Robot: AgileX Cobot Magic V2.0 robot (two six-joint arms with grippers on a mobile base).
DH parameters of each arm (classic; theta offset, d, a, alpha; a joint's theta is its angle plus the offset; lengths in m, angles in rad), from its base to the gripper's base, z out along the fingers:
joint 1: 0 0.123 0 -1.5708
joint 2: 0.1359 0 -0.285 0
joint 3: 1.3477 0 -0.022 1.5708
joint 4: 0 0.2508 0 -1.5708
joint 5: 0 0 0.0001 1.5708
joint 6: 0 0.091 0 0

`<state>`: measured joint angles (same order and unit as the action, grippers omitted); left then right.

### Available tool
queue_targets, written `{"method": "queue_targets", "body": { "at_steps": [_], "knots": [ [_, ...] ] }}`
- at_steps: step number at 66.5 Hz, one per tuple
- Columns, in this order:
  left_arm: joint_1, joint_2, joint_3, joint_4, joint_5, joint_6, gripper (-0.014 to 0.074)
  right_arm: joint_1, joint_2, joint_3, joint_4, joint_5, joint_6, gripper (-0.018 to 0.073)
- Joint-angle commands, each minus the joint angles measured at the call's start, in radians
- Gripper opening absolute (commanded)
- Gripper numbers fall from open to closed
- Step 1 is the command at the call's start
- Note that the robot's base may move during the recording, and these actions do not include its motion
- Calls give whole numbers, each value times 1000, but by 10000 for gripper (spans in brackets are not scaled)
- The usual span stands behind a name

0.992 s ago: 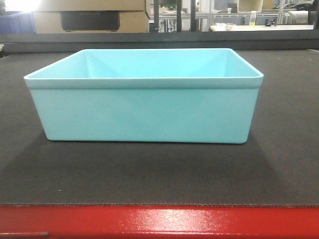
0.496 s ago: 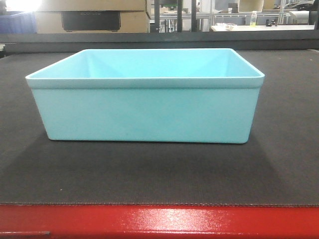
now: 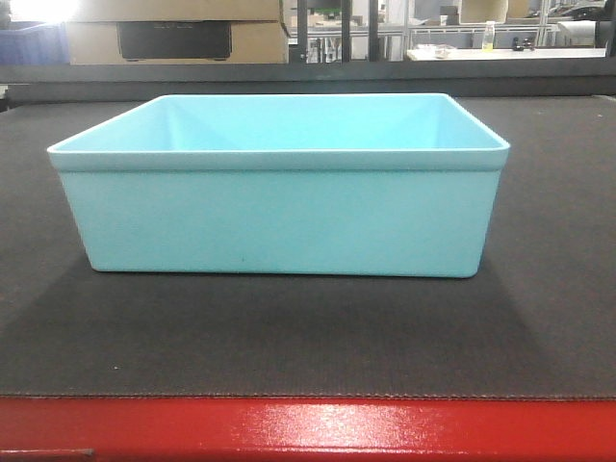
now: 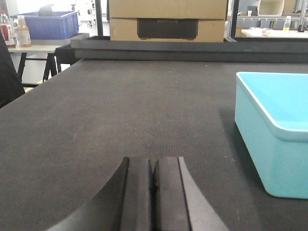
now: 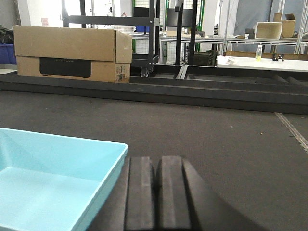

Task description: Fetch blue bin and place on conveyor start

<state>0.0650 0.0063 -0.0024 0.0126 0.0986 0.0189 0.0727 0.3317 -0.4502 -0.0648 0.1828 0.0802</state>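
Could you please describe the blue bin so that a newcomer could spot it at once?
Find the wide dark grey belt with the glossy red front edge; the bin sits on it, centred. It is an open, empty, pale turquoise tub with smooth walls, unlike the dark blue crate on a table behind.

Not much text can be made out here. A dark panel on the front of the cardboard box point(image 4: 167, 29) carries a short embossed word in the left wrist view, but the letters are too faint and small to be read for sure. The same dark panel is seen on the box point(image 5: 72, 53) in the right wrist view, again with a word that can't be deciphered. A small white sticker sits on that box's right side near the bottom, print too tiny to be read. Bottles point(image 4: 23, 32) at far left carry labels, unreadable too. Nothing is printed on the bin point(image 3: 279, 207).
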Motion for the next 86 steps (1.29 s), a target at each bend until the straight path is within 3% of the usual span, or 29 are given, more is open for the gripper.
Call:
{"method": "queue_targets", "body": {
  "at_steps": [1,47,53,63,72,86],
  "knots": [
    [3,-6,2,-6,-50,6,-111,-6,-5,1,-11,-28,-3,-162],
    [3,-6,2,-6,-63,6,-111,-6,-5,1,-11,-34,-3,-162],
    [3,-6,2,-6,-63,6,-111,-13,-5,7,36,-33,-3,-162],
    [3,-6,2,-6,-63,6,-111,-81,-34,70,79,-33,-6,-162],
    [3,-6,2,-6,-63,6,-111,-178,-106,192,207,-63,-111,-162],
    [3,-6,2,-6,-63,6,-111,-221,-256,426,203,-214,-111,-162]
  ]
}}
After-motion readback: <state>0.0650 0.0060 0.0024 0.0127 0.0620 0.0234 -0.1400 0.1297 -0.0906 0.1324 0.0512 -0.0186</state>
